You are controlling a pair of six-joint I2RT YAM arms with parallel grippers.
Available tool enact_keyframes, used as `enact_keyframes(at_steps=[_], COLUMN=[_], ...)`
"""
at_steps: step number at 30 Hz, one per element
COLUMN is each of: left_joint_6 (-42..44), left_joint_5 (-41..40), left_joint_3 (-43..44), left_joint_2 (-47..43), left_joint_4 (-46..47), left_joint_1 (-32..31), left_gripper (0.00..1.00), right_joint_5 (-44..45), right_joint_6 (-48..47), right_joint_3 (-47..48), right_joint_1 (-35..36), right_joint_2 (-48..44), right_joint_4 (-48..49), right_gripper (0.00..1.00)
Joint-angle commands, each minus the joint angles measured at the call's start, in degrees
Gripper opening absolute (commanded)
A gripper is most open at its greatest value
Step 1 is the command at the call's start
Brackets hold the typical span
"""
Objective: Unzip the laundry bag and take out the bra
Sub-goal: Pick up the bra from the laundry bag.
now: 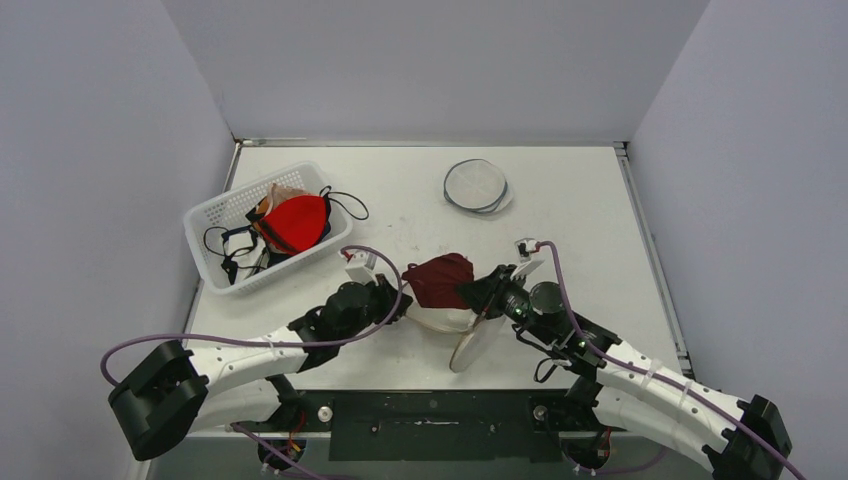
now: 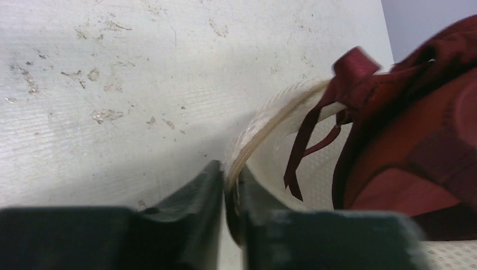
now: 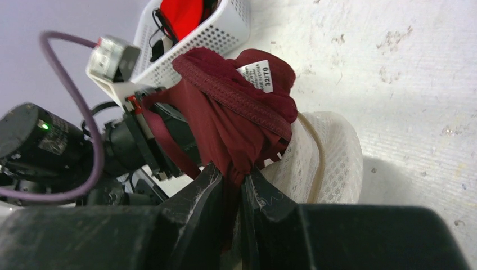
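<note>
Dark maroon bra (image 1: 438,280) sits near the middle of the desk (image 1: 590,230), toward the near edge. It is bunched on top of the white mesh laundry bag (image 1: 440,320) and partly out of its mouth; how much is inside cannot be told. The left end effector (image 2: 228,194) has its fingers pressed together on the bag's pale corded rim, which runs up out of the jaws and curves toward the bra. A thin maroon strap (image 2: 304,146) hangs over that rim. The right end effector (image 3: 239,180) has its fingers clamped on a fold of the bra's fabric at its lower edge, just above the mesh. Right wrist view: a white label (image 3: 259,76) reading 32/70 sits on top of the bra, and a ribbed maroon band (image 3: 236,95) runs across it. The two end effectors face each other across the bag, one on either side. Top view: a pale oval flap (image 1: 468,345) lies tilted just on the near side of the bag, touching it. At the desk's left, a white plastic basket (image 1: 215,220) holds a red garment (image 1: 297,222) and black straps (image 1: 235,250), well apart from the bag. A round flat mesh item (image 1: 478,186) with a dark rim lies at the far side of the desk, apart from everything else.
</note>
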Motion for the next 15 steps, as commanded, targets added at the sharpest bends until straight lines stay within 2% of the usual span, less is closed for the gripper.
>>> enact_keyframes(at_steps=[1, 3, 6, 8, 11, 13, 15], left_joint_6=[-0.9, -1.1, -1.0, -0.6, 0.7, 1.8, 2.8], left_joint_5=[-1.7, -0.9, -0.4, -0.8, -1.2, -1.8, -2.0], left_joint_3=[0.0, 0.5, 1.5, 2.5, 4.7, 6.0, 7.1], left_joint_2=[-5.1, -8.0, -12.8, -15.8, -20.6, -23.4, -25.9], left_joint_4=[-4.0, -6.1, -9.6, -13.2, -18.5, -21.9, -24.1], left_joint_1=[0.2, 0.4, 0.6, 0.7, 1.1, 1.3, 1.9], left_gripper=[0.24, 0.42, 0.64, 0.72, 0.79, 0.91, 0.96], right_joint_5=[-4.8, -5.8, -7.4, -7.9, -8.2, -8.7, -9.1], right_joint_6=[-0.4, -1.0, -1.8, -2.5, -3.4, -3.6, -4.0], right_joint_3=[-2.7, -4.0, -5.5, -5.7, -5.9, -6.3, -6.5], right_joint_1=[-0.5, -0.6, -0.8, -1.0, -1.3, -1.5, -1.8], right_joint_2=[-1.2, -1.2, -1.4, -1.4, -1.6, -1.8, -2.2], right_joint_4=[5.5, 6.3, 8.0, 8.2, 8.2, 8.5, 8.6], right_gripper=[0.05, 0.05, 0.05, 0.05, 0.05, 0.05, 0.05])
